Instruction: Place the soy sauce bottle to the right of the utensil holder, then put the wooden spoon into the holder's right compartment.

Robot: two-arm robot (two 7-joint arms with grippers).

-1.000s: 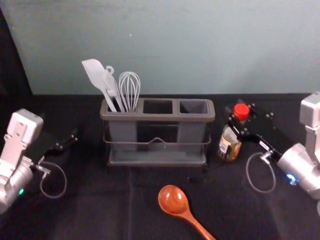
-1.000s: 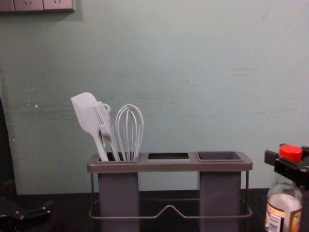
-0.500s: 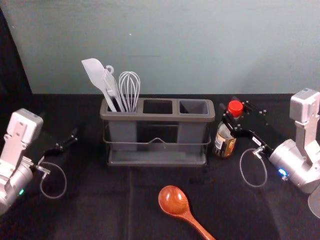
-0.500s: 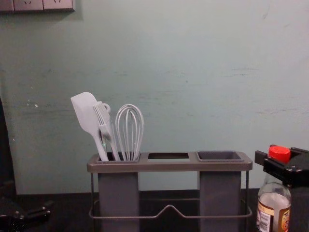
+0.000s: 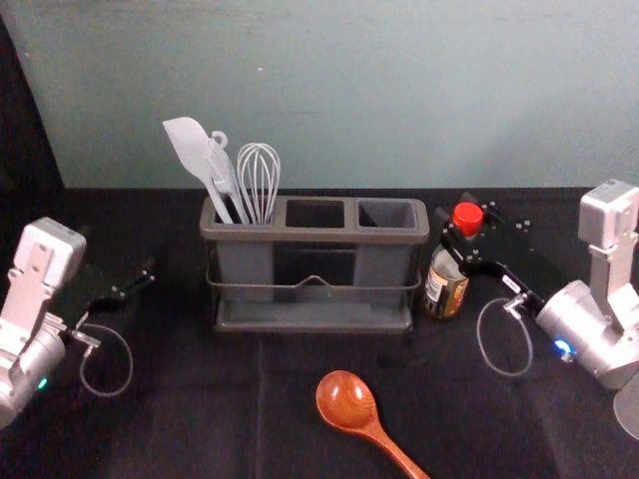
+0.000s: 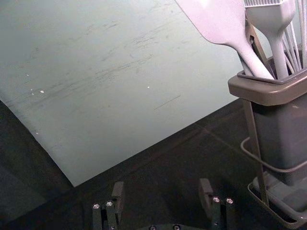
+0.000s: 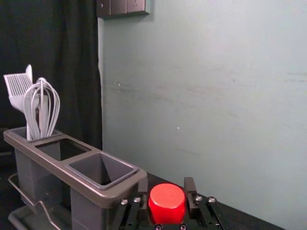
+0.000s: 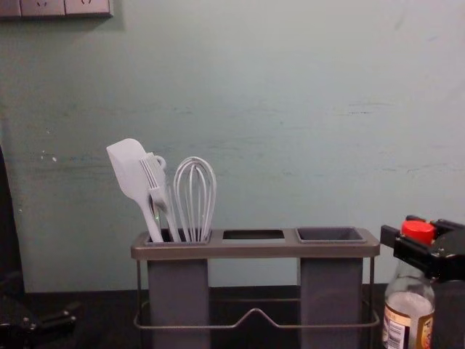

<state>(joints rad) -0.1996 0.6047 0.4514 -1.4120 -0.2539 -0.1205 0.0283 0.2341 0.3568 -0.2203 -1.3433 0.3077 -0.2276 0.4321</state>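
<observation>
Red-capped glass soy sauce bottle (image 5: pixel 445 285) clamped in right hand (image 7: pixel 166 184), right of grey plastic holder (image 5: pixel 315 236); placing step: seat base, release; left hand (image 6: pixel 161 186) idle far left, fingers apart.

Table (image 5: pixel 190 429), covered with creased black cloth. The utensil holder (image 5: pixel 315 236) stands upright upon it; the wooden spoon (image 5: pixel 346 400) lies in front, bowl nearest the holder, handle directed near-right.

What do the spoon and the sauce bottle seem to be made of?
The spoon looks like varnished wood: reddish-brown with glossy highlights. The bottle seems to be clear glass, possibly plastic, see-through above its label; its cap is smooth red, probably plastic.
</observation>
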